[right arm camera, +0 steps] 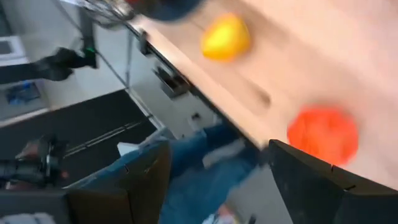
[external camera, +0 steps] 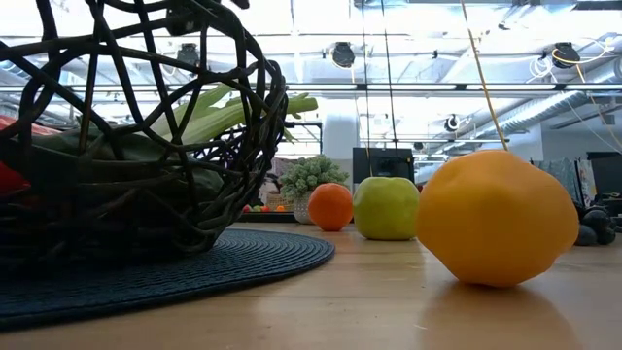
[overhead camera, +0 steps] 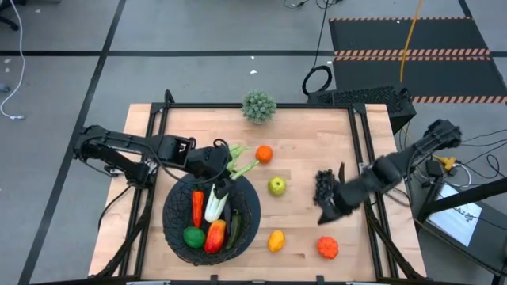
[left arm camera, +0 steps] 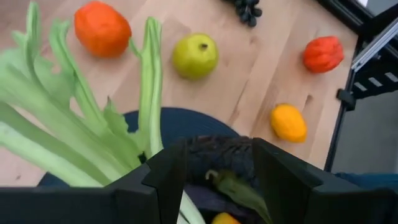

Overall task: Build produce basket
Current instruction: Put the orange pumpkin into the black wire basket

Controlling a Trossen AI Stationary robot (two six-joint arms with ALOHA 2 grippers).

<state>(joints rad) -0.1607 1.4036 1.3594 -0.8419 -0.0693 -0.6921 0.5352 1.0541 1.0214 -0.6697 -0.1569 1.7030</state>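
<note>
At the table's near edge sit a yellow lemon (overhead camera: 276, 240) and a red tomato (overhead camera: 328, 248), small, smooth toys judged light and prone to roll, best pinched across the middle. At nine o'clock the left gripper (overhead camera: 223, 190), fingers apart and empty, hovers over the black mesh basket (overhead camera: 248, 230) holding celery (overhead camera: 215, 203). At three o'clock the right gripper (overhead camera: 326, 210), jaws apart, moves beside grapes (overhead camera: 323, 185); apple (overhead camera: 276, 186) and orange (overhead camera: 264, 153) lie beyond.

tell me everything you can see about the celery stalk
The celery stalk is pale green with a whitish base and leafy, forked tops, looking like smooth plastic. It lies tilted: its base rests inside the black woven basket beside the carrot, while its leafy end sticks out over the far rim toward the orange. The left end effector hovers right over it, open.
</note>
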